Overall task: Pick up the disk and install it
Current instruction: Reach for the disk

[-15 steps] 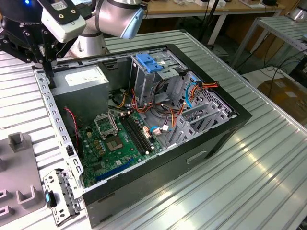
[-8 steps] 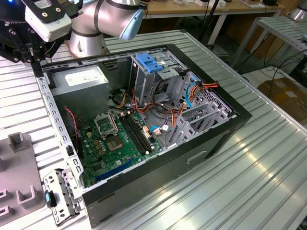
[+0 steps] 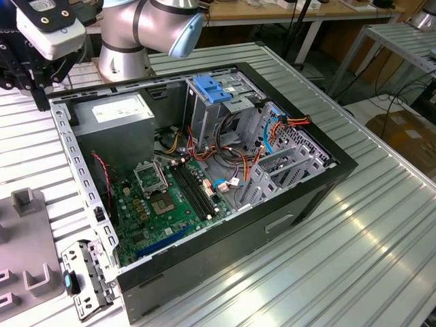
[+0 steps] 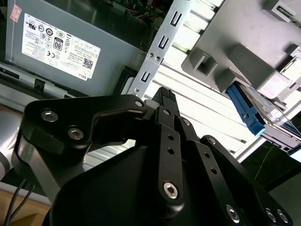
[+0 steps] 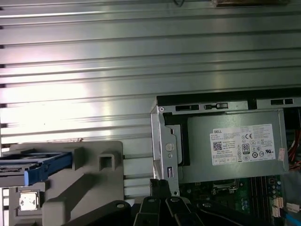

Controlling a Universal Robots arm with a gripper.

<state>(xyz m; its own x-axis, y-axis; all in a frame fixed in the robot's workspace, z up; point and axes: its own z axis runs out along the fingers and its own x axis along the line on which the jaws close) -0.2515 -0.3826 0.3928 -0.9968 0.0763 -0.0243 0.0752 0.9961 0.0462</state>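
Observation:
The disk (image 5: 37, 168) lies in a grey holder (image 5: 94, 165) on the table beside the open computer case. Its bright blue bracket (image 4: 249, 113) faces outward, and part of the metal body shows behind it. My gripper (image 4: 162, 96) hangs above the table between the holder and the case's corner, apart from the disk. Its fingertips (image 5: 160, 184) are pressed together with nothing between them. In the exterior view the gripper (image 3: 37, 88) sits at the far upper left, just outside the case's back corner.
The open black case (image 3: 286, 204) holds a motherboard (image 3: 163, 197), cables and a drive cage with a blue latch (image 3: 211, 88). The grey power supply box with a white sticker (image 5: 235, 146) sits near the gripper. A removed bracket (image 3: 85, 276) lies by the case.

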